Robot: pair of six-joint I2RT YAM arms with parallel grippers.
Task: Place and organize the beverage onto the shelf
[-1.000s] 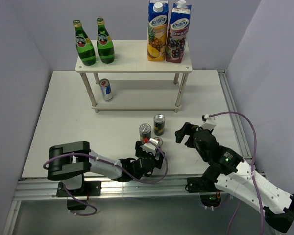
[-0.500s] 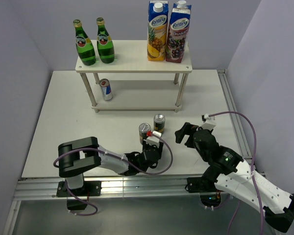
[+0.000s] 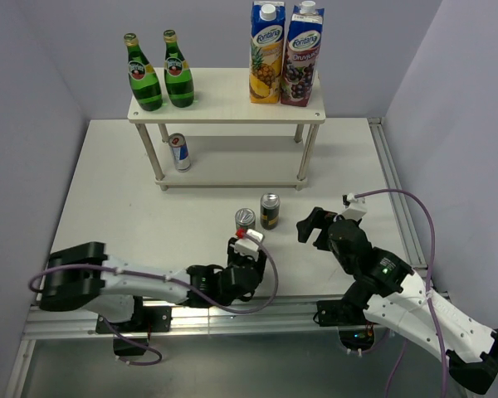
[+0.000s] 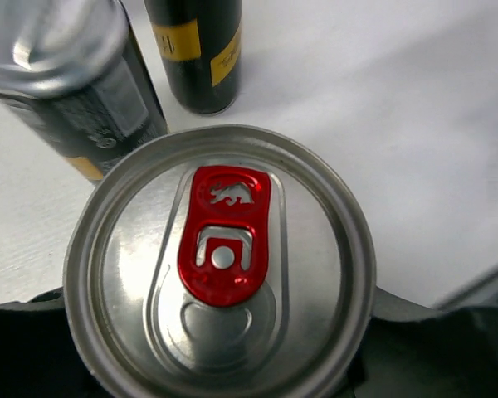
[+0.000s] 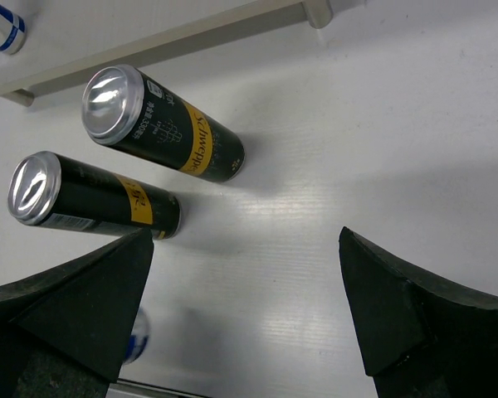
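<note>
I'm watching the left claw [image 3: 249,251] gripping a small can [image 4: 220,265] near the front of the table [image 3: 108,199], its fingers pressing in on both sides (the wrist camera is looking straight down on the silver lid and red tab). One dark can [image 3: 246,221] is standing just beyond it, with a second dark can [image 3: 270,211] beside that. The right claw [image 3: 315,225] is hanging wide open and empty to their right. The shelf [image 3: 232,98] is sitting at the back, carrying green bottles [image 3: 144,79] and juice cartons [image 3: 266,58] on top and a blue-and-silver can [image 3: 178,152] on its lower board
</note>
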